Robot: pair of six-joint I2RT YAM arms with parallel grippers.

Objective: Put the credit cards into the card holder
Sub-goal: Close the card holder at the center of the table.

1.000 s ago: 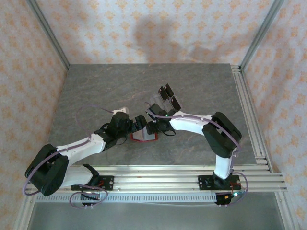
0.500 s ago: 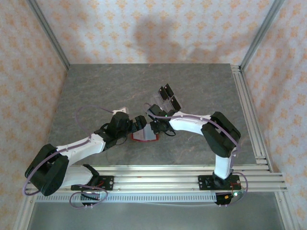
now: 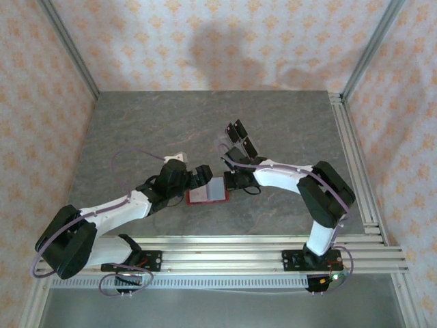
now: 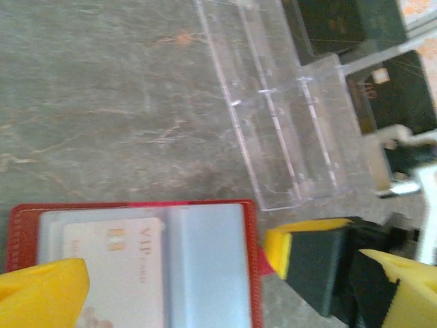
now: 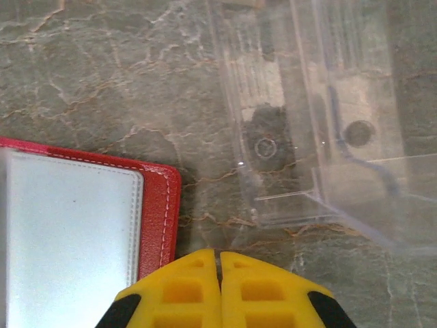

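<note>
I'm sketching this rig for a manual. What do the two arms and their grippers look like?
The left arm and right arm have white links between black joints, a lilac cable looping along each. The right gripper has moulded yellow fingers; the left gripper has yellow ones too, with a black pad.
</note>
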